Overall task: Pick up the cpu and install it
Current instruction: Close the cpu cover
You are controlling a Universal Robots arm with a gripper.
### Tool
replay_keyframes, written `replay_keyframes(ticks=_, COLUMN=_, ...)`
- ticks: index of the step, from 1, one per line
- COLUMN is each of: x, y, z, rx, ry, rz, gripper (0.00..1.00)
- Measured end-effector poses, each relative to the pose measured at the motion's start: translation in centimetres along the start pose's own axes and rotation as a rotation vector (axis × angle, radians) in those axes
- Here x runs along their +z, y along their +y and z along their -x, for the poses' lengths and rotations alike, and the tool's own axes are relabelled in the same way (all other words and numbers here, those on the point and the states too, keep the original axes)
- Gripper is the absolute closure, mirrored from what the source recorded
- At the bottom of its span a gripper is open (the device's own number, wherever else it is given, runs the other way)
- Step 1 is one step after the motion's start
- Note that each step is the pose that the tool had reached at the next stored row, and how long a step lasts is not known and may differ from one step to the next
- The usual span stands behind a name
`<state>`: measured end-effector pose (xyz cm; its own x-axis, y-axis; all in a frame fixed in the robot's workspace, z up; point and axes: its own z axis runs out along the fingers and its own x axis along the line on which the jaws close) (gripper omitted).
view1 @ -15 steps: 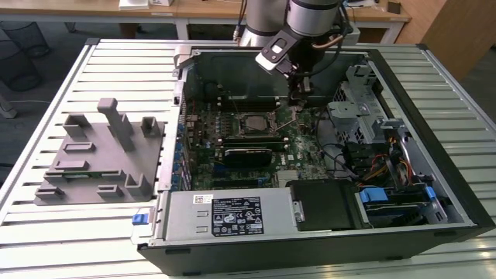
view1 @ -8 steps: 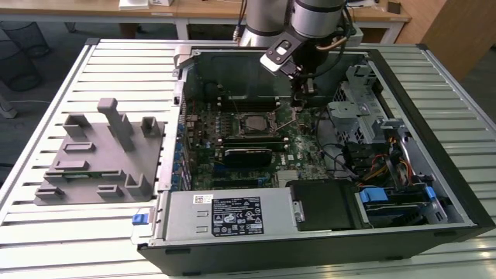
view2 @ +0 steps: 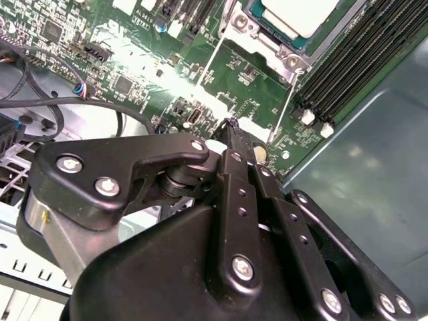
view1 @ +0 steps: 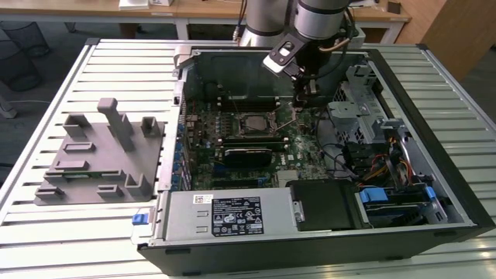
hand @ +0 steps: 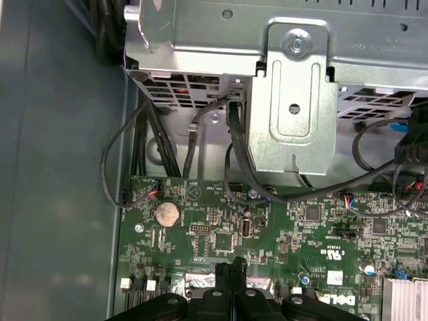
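Top-down look into an open computer case (view1: 310, 253) laid flat on a slatted table (view1: 46, 232). Gripper (view2: 231, 128) low over the green motherboard (view2: 247, 73), fingers (view2: 235, 160) pressed together, pinching nothing visible.

The cpu (view2: 302, 15) lying flat in the socket (view2: 289, 60), near the fingertips but apart from them. Hard to tell whether fully seated.

Likely light, stiff and slick on the metal top, fragile underneath. Best held by opposite edges at the pale rim.

Tight quarters: thin lever rod (view2: 212, 48) and memory slots (view2: 361, 60) close by, case wall (view2: 374, 200) on one side, drive cage (hand: 294, 100) and loose cables (hand: 134, 154) on another. Freest room straight up. Grey tray (view1: 101, 157) well apart, outside the case.
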<state>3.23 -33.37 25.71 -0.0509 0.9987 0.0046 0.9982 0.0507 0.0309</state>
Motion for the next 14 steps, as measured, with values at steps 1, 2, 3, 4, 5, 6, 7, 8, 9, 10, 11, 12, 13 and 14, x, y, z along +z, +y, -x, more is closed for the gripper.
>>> replay_keyframes(ticks=1, x=0.04, y=0.05, z=-0.01, rx=0.000, ry=-0.0001, rz=0.0000, gripper=0.89)
replay_keyframes(ticks=2, x=0.08, y=0.12, z=-0.01, rx=0.000, ry=-0.0001, rz=0.0000, gripper=0.89)
replay_keyframes(ticks=3, x=0.12, y=0.20, z=-0.02, rx=0.000, ry=-0.0001, rz=0.0000, gripper=0.89)
replay_keyframes(ticks=4, x=0.15, y=0.28, z=-0.03, rx=0.000, ry=-0.0001, rz=0.0000, gripper=0.89)
replay_keyframes(ticks=5, x=0.18, y=0.35, z=-0.04, rx=0.000, ry=0.0000, rz=0.0000, gripper=0.89)
replay_keyframes(ticks=6, x=0.22, y=0.43, z=-0.05, rx=0.000, ry=0.0000, rz=0.0000, gripper=0.89)
replay_keyframes(ticks=7, x=0.26, y=0.51, z=-0.07, rx=0.000, ry=0.0000, rz=0.0000, gripper=0.89)
replay_keyframes(ticks=8, x=0.29, y=0.59, z=-0.08, rx=0.000, ry=0.0000, rz=0.0000, gripper=0.89)
replay_keyframes(ticks=9, x=0.33, y=0.68, z=-0.09, rx=0.000, ry=0.0000, rz=0.0000, gripper=0.89)
replay_keyframes(ticks=10, x=0.37, y=0.76, z=-0.10, rx=0.000, ry=0.0001, rz=0.0000, gripper=0.89)
replay_keyframes(ticks=11, x=0.42, y=0.85, z=-0.12, rx=0.000, ry=0.0001, rz=0.0000, gripper=0.89)
replay_keyframes(ticks=12, x=0.46, y=0.93, z=-0.13, rx=0.000, ry=0.0000, rz=0.0000, gripper=0.89)
replay_keyframes(ticks=13, x=0.50, y=1.02, z=-0.14, rx=0.000, ry=0.0000, rz=-0.0001, gripper=0.89)
replay_keyframes(ticks=14, x=0.55, y=1.11, z=-0.15, rx=0.000, ry=0.0000, rz=-0.0001, gripper=0.89)
